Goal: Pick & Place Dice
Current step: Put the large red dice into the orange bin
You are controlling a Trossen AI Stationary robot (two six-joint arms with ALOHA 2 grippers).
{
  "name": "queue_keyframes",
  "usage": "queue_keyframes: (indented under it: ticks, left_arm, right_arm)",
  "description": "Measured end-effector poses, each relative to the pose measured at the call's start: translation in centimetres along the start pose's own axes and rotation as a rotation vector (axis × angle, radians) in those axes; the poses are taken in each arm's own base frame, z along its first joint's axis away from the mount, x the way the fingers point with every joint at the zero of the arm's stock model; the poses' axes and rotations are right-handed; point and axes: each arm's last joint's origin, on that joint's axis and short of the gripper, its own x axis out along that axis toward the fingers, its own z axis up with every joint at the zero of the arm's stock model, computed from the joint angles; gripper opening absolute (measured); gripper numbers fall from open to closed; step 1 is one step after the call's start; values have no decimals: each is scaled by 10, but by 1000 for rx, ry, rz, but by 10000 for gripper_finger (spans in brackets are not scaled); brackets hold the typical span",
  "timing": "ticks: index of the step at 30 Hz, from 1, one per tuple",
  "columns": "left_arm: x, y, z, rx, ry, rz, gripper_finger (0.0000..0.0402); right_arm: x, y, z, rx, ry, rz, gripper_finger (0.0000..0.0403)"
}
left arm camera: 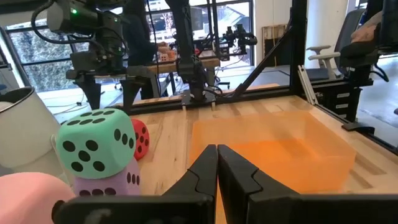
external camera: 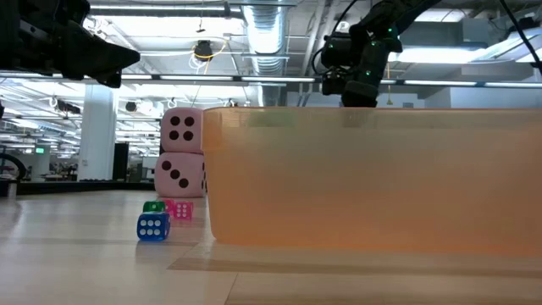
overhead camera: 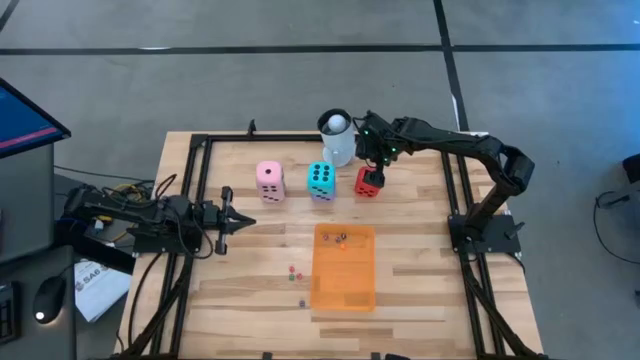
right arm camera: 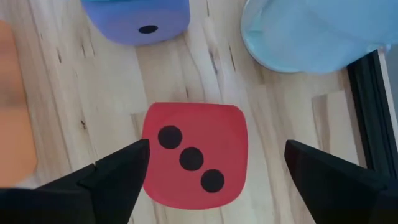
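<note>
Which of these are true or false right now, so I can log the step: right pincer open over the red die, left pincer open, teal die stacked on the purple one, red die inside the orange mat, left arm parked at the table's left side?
1. The right pincer is open over the red die. True; its fingers stand apart on either side of the die, not touching it.
2. The left pincer is open. False; its fingers are shut together, holding nothing.
3. The teal die sits on the purple die. True.
4. The red die lies on the orange mat. False; it rests on bare wood beside the white mug.
5. The left arm waits at the table's left side. True.
</note>
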Motion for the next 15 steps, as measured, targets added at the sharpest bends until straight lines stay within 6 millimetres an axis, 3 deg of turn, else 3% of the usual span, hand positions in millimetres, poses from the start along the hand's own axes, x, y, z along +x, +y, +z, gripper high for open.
queue_keyframes:
  ticks: [9, 15]
  left_arm:
    - [0, 1, 1, -1, -3, 34, 0]
    - [0, 1, 1, -1, -2, 34, 0]
  right_arm:
    - [2, 0, 0, 6, -17, 1, 369]
    - [17, 1, -8, 15, -33, 24, 369]
